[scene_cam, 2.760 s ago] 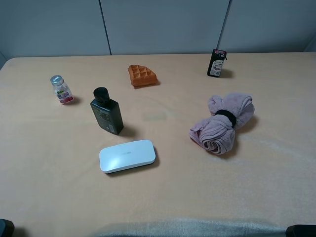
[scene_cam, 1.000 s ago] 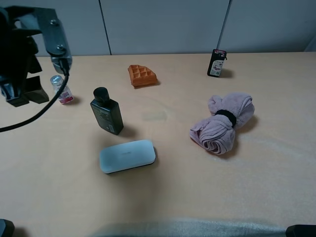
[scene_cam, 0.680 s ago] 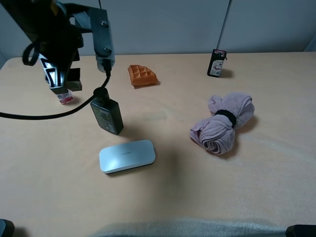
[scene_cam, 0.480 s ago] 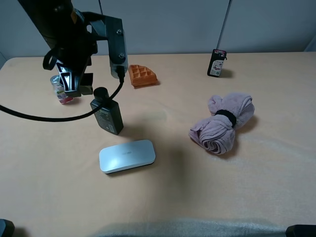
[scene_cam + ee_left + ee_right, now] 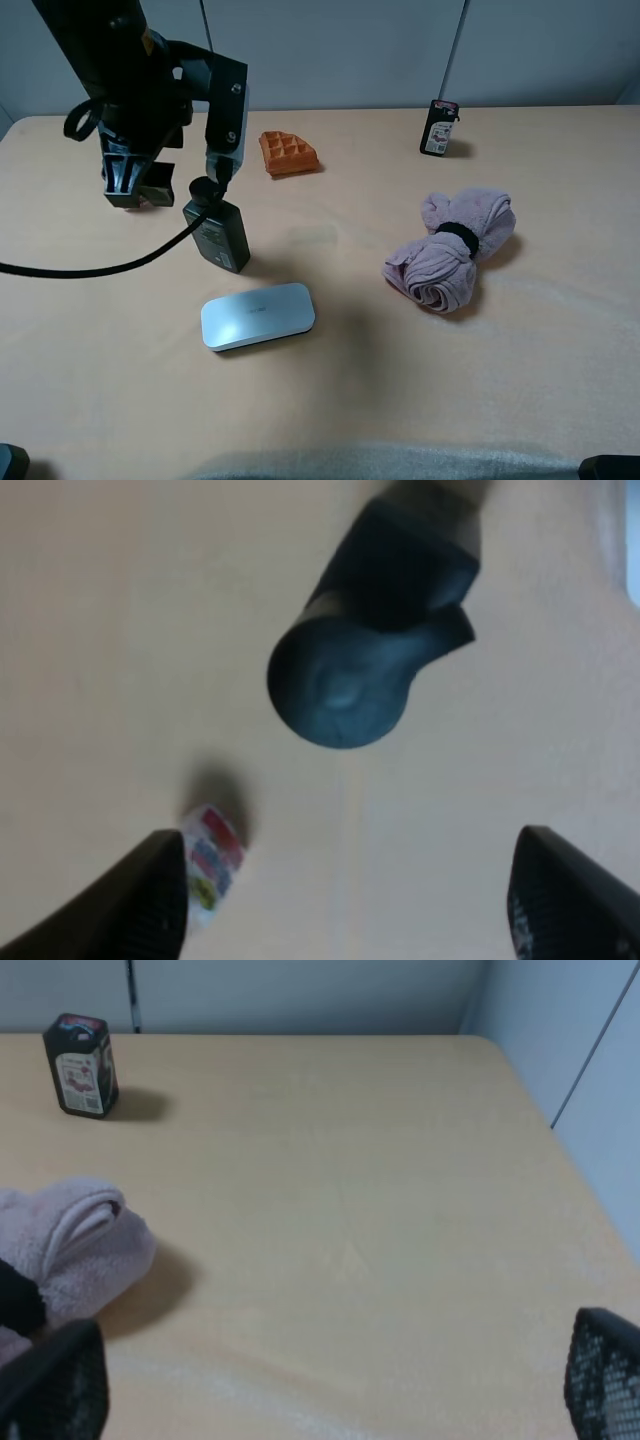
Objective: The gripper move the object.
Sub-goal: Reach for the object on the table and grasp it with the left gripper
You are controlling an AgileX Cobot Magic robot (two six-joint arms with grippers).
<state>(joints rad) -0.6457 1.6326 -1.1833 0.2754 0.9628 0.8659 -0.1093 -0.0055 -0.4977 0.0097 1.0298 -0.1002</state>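
The dark green-black flat-sided bottle [image 5: 217, 232] with a black cap stands upright on the tan table, left of centre. My left gripper [image 5: 130, 187] hangs just left of its cap, apart from it, with the black cable looping below. In the left wrist view the cap [image 5: 345, 685] shows from above, ahead of the open, empty left gripper [image 5: 350, 910]. My right gripper [image 5: 330, 1380] is open and empty at the table's near right, far from the bottle.
A small clear bottle [image 5: 210, 865] stands by one left finger and is mostly hidden behind the gripper in the high view. A white case [image 5: 258, 315] lies in front of the dark bottle. An orange waffle [image 5: 288, 153], a pink rolled towel [image 5: 452, 250] and a small black pink-labelled bottle [image 5: 438, 128] stand farther right.
My left arm came in from the left and moved right toward the dark bottle, then shifted slightly back left and lower, now covering the small clear bottle. The dark bottle has not moved.
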